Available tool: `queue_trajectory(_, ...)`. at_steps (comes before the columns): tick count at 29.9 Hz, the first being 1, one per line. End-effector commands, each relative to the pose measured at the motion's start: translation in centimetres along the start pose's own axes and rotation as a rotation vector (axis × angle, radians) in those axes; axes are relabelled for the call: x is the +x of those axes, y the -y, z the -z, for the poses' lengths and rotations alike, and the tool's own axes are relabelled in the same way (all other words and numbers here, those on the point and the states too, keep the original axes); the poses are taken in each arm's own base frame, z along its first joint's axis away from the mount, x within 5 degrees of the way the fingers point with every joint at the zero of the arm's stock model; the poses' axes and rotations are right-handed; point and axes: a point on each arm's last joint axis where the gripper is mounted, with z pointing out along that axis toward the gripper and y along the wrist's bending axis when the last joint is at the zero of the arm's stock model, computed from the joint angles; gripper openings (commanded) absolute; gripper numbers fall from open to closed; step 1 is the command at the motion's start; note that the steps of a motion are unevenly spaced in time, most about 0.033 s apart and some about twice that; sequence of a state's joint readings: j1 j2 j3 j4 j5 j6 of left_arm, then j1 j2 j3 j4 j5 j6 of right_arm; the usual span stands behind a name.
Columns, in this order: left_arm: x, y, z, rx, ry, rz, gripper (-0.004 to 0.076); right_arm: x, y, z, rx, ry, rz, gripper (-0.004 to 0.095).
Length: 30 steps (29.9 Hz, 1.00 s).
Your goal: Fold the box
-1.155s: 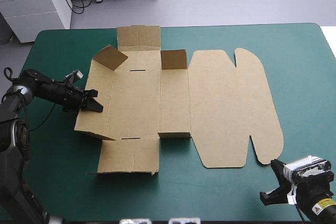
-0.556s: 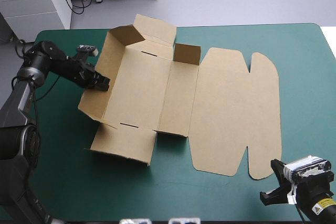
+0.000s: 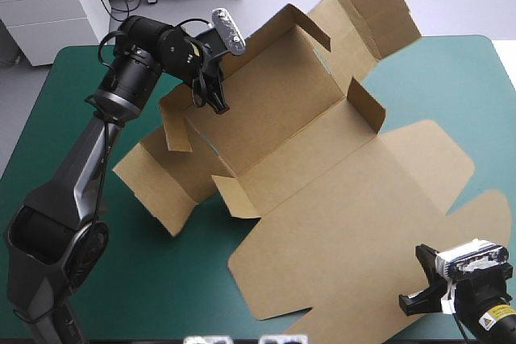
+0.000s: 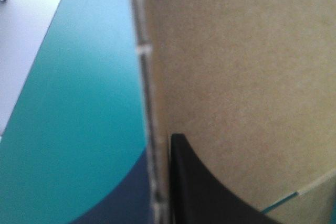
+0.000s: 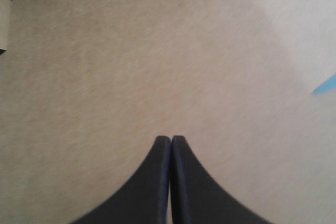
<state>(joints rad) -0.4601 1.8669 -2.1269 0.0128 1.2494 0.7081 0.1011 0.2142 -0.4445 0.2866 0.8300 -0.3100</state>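
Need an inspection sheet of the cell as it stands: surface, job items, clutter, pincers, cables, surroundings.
surface: teal-green cover, bare wherever the board does not lie.
job's things: brown box, one cut sheet, not yet folded up; its far-left part is tilted up off the cover with walls and flaps partly raised, and the lid panel lies low toward the near right corner.
clutter: nothing seen.
grippers: left pincer shut on the box's raised wall; right pincer shut with nothing between its fingers, at the near right corner, board ahead of it.
cables: nothing seen loose on the table.
surroundings: white drawer cabinet and a white stand with cables beyond the table's far left edge.
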Motion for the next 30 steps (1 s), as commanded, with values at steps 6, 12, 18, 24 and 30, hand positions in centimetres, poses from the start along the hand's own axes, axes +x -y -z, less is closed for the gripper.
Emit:
queue_trajectory(6,-3.2,1.6,3.1,-0.236,0.038,-0.197,0.0012,-1.3,0.1,0.4,0.012,0.082,-0.003,-0.0019)
queue_trajectory(12,-6.3,3.6,2.7,-0.335,0.131,-0.32,0.0012,-1.3,0.1,0.4,0.012,0.082,-0.003,-0.0019)
queue_trajectory(18,-7.5,5.1,2.4,-0.383,0.115,-0.409,0.0012,-1.3,0.1,0.4,0.012,0.082,-0.003,-0.0019)
queue_trajectory(24,-8.4,5.1,1.5,-0.42,0.169,-0.49,-0.0001,-1.3,0.1,0.4,0.012,0.082,-0.003,-0.0019)
queue_trajectory(30,-9.2,4.1,0.1,-0.505,0.255,-0.538,-0.0002,-1.3,0.1,0.4,0.012,0.082,-0.003,-0.0019)
